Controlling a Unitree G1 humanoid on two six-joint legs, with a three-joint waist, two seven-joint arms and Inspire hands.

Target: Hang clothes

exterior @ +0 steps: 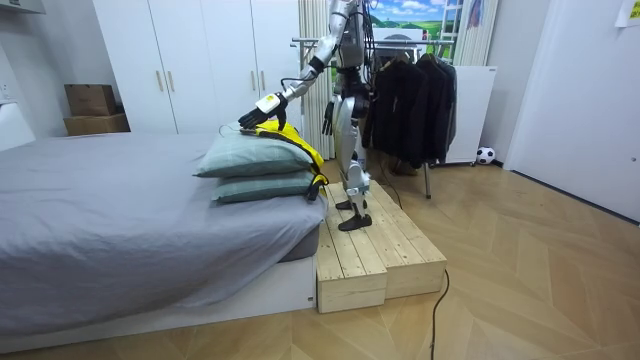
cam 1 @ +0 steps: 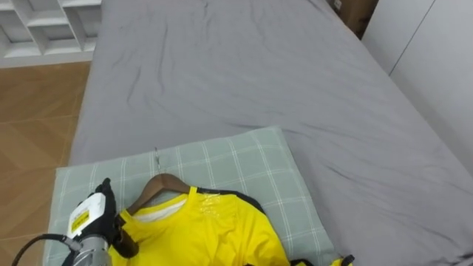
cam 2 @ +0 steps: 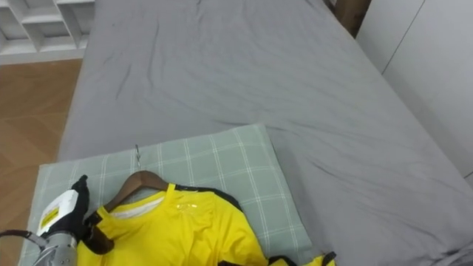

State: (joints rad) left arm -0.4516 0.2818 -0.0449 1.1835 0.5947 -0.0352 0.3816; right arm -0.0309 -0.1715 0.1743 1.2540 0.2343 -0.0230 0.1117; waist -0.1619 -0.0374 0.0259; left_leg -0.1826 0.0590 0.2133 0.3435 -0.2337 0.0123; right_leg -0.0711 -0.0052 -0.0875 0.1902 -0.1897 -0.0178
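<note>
**Presently listed: one shirt on a hanger, lying on the bed**

Item: yellow shirt [cam 1: 207,233], already on a wooden hanger [cam 1: 159,185], lying at the lower middle of the left eye view on a green checked pillow [cam 1: 244,159] at the end of the grey bed [cam 1: 259,74].

Handling, as judged: light, soft and limp. The cloth would likely slide off if pulled by itself. The hanger was the only stiff part, so its neck below the metal hook [cam 1: 157,157] looked the soundest place to hold.

Left hand [cam 1: 111,222]: lower left of the frame, fingers open beside the shirt's shoulder near the hanger's end.

Right hand [exterior: 327,120]: hung at the robot's side in the room view. Its fingers were too small to read.

Destination, presumably: the clothes rail [exterior: 400,45] behind the robot, which stood on a wooden platform [exterior: 370,250].
</note>
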